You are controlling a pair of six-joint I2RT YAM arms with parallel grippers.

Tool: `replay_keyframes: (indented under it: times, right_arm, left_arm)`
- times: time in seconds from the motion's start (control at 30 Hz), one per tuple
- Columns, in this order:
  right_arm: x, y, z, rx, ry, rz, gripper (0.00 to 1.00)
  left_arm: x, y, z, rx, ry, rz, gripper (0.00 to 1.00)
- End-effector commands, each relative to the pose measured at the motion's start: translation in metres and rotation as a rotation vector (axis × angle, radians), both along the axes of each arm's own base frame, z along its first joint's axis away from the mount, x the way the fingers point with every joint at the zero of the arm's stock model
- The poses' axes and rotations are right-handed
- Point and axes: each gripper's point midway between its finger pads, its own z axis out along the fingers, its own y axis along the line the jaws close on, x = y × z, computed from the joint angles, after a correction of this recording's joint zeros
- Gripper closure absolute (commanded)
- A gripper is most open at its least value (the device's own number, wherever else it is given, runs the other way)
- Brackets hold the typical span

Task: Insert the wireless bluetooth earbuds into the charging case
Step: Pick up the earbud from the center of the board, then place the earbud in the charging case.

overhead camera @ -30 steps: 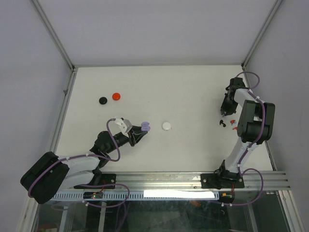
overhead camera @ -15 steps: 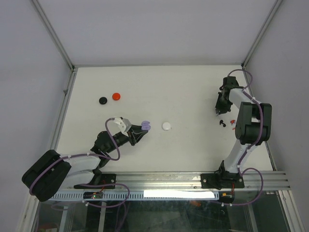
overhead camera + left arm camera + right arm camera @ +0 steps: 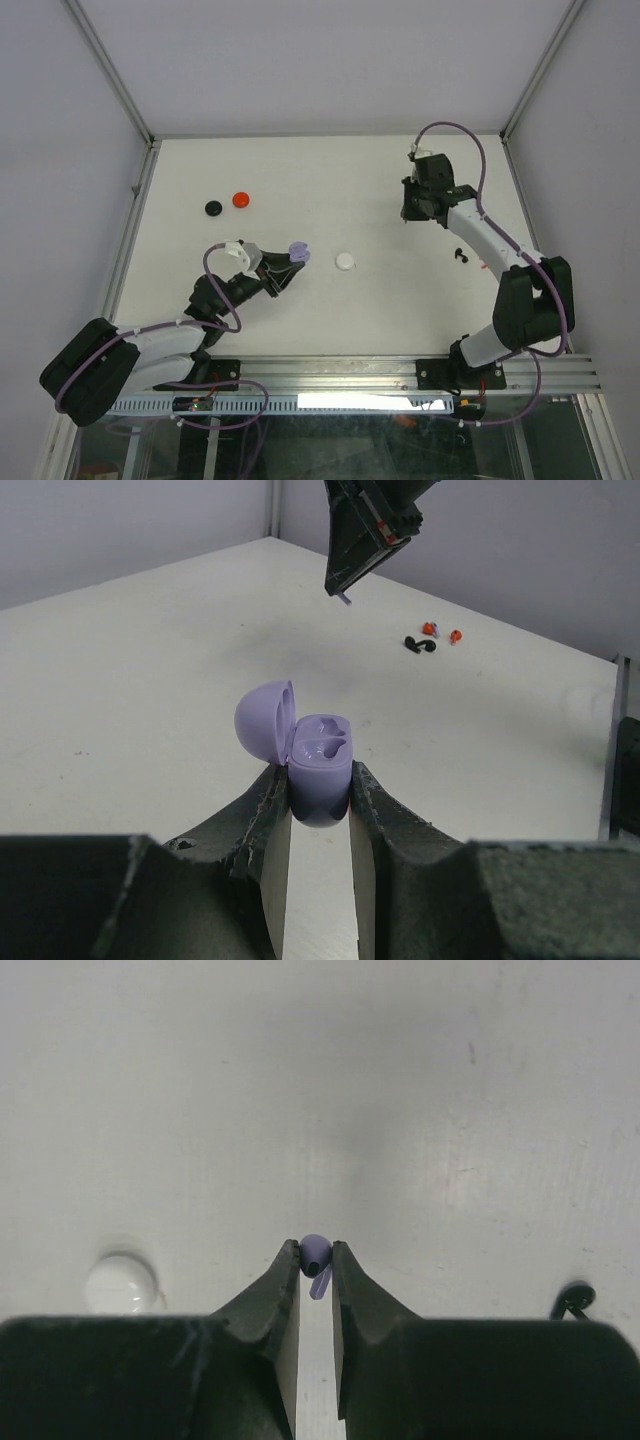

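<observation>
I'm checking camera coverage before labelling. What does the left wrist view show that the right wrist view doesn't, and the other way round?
Only the left wrist view: the open purple charging case, one well holding a purple earbud and the other empty, clamped in the left pincer, and two small red items far off on the table. Only the right wrist view: a white round object lying on the table. Both: the right pincer shut on the other purple earbud, and the black earbud on the table.
</observation>
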Motion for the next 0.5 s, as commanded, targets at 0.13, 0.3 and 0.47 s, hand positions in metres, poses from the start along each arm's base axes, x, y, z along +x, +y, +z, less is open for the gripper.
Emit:
replay_keyframes:
  times: [0.13,0.3,0.47]
  right_arm:
    - [-0.015,0.076,0.087,0.116,-0.312,0.196,0.97]
    - [-0.043,0.111,0.123,0.183,-0.429,0.309,0.98]
    - [-0.077,0.147,0.160,0.290,-0.556,0.436,0.98]
  left_arm:
    - [0.004,0.009,0.049,-0.104,-0.141,0.049,1.00]
    - [0.006,0.010,0.060,-0.114,-0.172,0.062,1.00]
    - [0.006,0.006,0.070,-0.123,-0.196,0.047,1.00]
